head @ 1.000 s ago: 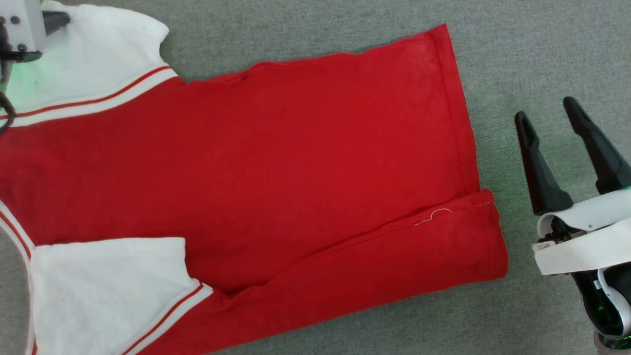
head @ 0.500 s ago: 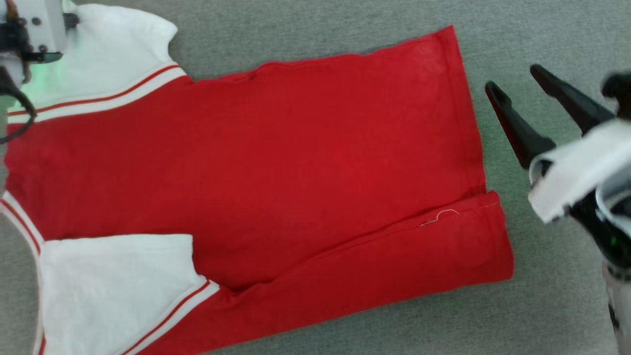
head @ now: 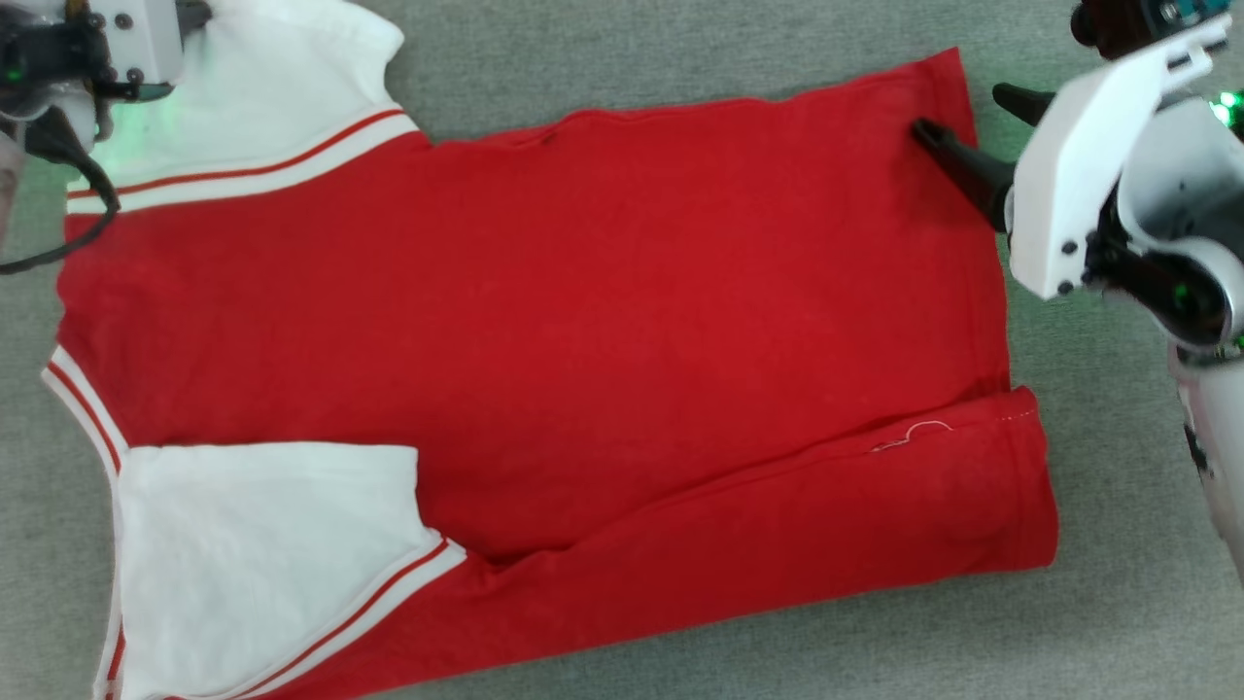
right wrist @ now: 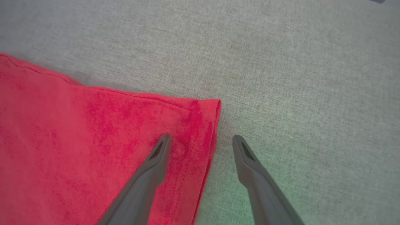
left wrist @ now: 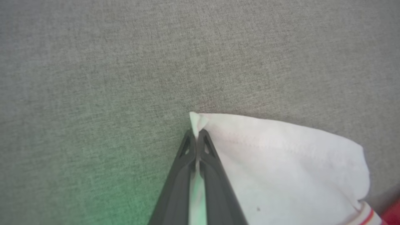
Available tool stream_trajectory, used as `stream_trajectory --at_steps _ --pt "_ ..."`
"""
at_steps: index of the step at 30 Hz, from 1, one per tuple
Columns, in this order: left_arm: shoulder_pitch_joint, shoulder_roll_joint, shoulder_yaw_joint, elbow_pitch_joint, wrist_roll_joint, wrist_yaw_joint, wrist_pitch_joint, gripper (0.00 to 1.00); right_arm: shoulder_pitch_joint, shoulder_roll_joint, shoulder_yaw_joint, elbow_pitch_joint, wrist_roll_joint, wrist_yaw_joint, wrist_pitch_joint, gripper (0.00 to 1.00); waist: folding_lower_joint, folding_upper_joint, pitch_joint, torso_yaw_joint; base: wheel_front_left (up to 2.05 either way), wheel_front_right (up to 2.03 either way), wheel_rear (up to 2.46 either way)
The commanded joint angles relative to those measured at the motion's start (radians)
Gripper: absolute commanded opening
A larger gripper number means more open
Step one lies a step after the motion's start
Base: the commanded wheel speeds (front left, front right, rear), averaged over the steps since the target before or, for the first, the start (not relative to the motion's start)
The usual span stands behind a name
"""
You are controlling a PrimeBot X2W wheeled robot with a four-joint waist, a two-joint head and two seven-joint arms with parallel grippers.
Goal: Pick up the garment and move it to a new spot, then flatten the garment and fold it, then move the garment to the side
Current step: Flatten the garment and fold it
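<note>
A: Two grasp points, both on the far edge. The left end effector [left wrist: 197, 132] is pinched tight on the tip of the far white sleeve [left wrist: 281, 162]. The right end effector [right wrist: 202, 139] is spread wide and holds nothing, with one finger over the far hem corner [right wrist: 200, 109] and the other over the bare grey surface [head: 680, 49]. The garment [head: 583, 292] lies flat, plain red side up, collar end to the robot's left, near side already turned in.

B: Risks?

A: The left bite is thin — only the sleeve's point shows past the tips, so it may slip once pulled. The right straddles the side edge. Closing there might catch only the top layer, or just the hem roll, and the fold would go skew. If one side lifts before the other, the shirt could drag across the surface.

B: Versus a second ago?

A: The right end effector was then low on the right, well clear of the hem, fingers pointing up. Now it is at the corner. The left housing is over the same sleeve. The whole picture has shifted rightward — camera, not shirt.
</note>
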Motion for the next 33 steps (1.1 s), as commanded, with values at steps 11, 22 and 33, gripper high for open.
stream_trajectory --at_steps 11,22,33 --pt "0.055 -0.047 -0.014 0.039 -0.023 -0.027 -0.016 0.00 -0.129 -0.020 0.095 0.180 0.078 0.000 0.060 0.00 0.0000 0.0000 -0.008 0.029 0.00 0.00 0.00" --pt "0.056 -0.059 0.015 0.028 -0.052 -0.039 -0.119 0.00 -0.107 -0.080 0.161 0.185 0.155 0.000 -0.060 0.00 0.0000 0.0000 -0.104 0.068 0.00 0.00 0.00" --pt "0.148 -0.007 -0.015 -0.094 -0.082 -0.041 -0.175 0.00 -0.005 -0.171 0.254 0.166 0.221 0.000 -0.172 0.00 0.0000 0.0000 -0.278 0.109 0.00 0.00 0.00"
